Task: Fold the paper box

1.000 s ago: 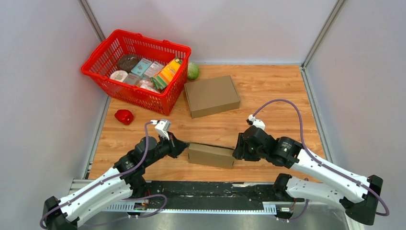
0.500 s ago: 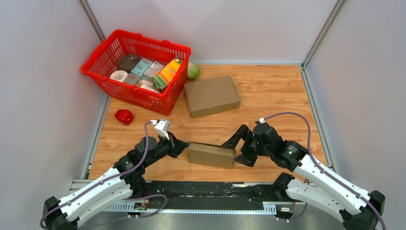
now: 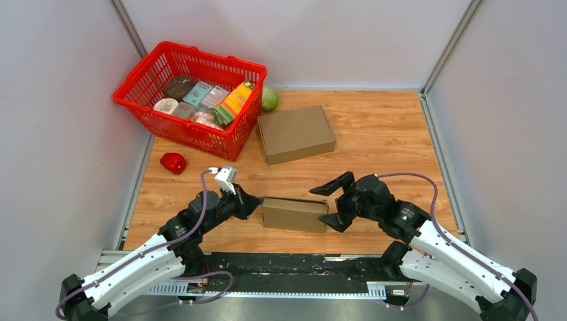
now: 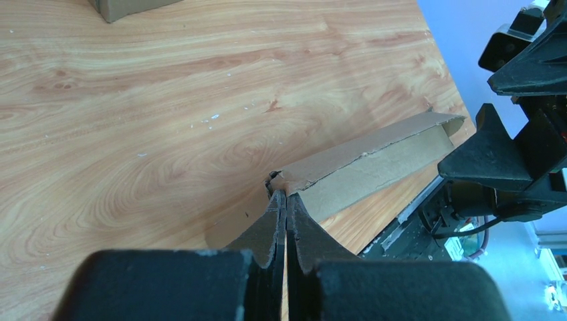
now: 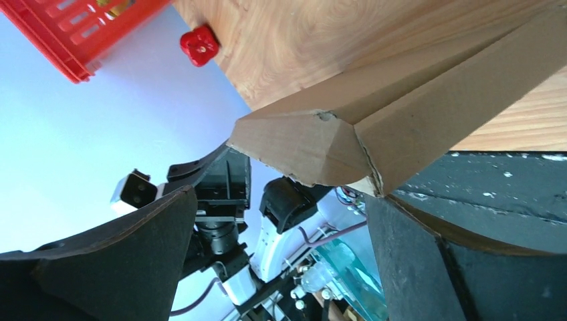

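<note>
The paper box point(image 3: 294, 214) is a long brown cardboard carton lying near the table's front edge between both arms. My left gripper point(image 3: 257, 204) is shut on the corner of its left end; in the left wrist view the gripper point(image 4: 286, 197) pinches the cardboard where the box point(image 4: 374, 164) begins. My right gripper point(image 3: 333, 204) stands wide open at the box's right end, one finger above it and one below. In the right wrist view the box's folded end point(image 5: 301, 147) sits just beyond the spread fingers point(image 5: 114, 267), with nothing between them.
A red basket point(image 3: 207, 61) full of groceries stands at the back left, with a green round thing point(image 3: 269, 99) beside it. A closed cardboard box point(image 3: 295, 134) lies mid-table. A small red object point(image 3: 174, 162) sits behind the left arm. Grey walls enclose the table.
My right gripper has let go of the box's right end, opened wide and risen a little. The left gripper and the box have stayed put.
</note>
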`<act>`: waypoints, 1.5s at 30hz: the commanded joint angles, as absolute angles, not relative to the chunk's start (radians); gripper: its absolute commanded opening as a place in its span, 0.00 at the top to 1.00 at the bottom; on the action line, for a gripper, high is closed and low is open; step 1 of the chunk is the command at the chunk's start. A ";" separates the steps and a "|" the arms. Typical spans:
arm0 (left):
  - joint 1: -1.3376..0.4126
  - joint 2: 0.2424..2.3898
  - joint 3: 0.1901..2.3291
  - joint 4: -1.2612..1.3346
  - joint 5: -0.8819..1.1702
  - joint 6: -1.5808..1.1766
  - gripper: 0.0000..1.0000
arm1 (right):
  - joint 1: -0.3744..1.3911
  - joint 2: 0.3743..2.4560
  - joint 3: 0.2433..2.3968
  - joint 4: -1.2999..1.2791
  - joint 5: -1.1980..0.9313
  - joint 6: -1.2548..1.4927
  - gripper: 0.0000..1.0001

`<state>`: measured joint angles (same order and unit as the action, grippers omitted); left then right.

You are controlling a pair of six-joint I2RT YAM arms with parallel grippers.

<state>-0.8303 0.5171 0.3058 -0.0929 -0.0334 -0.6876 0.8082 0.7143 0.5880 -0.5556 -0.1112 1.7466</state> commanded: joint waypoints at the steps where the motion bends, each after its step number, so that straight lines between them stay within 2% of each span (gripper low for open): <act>1: -0.838 0.523 0.311 -0.201 -0.063 -0.687 1.00 | 0.808 0.716 0.548 -0.463 -0.072 1.825 0.06; 4: -0.841 0.526 0.319 -0.210 -0.067 -0.690 1.00 | 0.808 0.732 0.520 -0.443 -0.084 1.839 0.11; 9: -0.851 0.534 0.331 -0.216 -0.077 -0.689 1.00 | 0.808 0.749 0.522 -0.439 -0.089 1.826 0.12; 21: -0.890 0.580 0.356 -0.196 -0.080 -0.698 0.99 | 0.808 0.764 0.483 -0.383 -0.094 1.838 0.27; 24: -0.900 0.583 0.365 -0.195 -0.083 -0.701 0.94 | 0.808 0.761 0.469 -0.384 -0.095 1.842 0.31; 30: -0.911 0.569 0.365 -0.189 -0.071 -0.707 0.79 | 0.808 0.742 0.431 -0.382 -0.087 1.855 0.34; 36: -0.911 0.522 0.359 -0.173 -0.032 -0.732 0.68 | 0.808 0.736 0.402 -0.371 -0.086 1.862 0.36; 39: -0.911 0.502 0.357 -0.150 -0.005 -0.753 0.64 | 0.808 0.736 0.384 -0.361 -0.089 1.868 0.36; 45: -0.911 0.528 0.364 -0.121 0.038 -0.769 0.63 | 0.810 0.736 0.374 -0.361 -0.084 1.867 0.38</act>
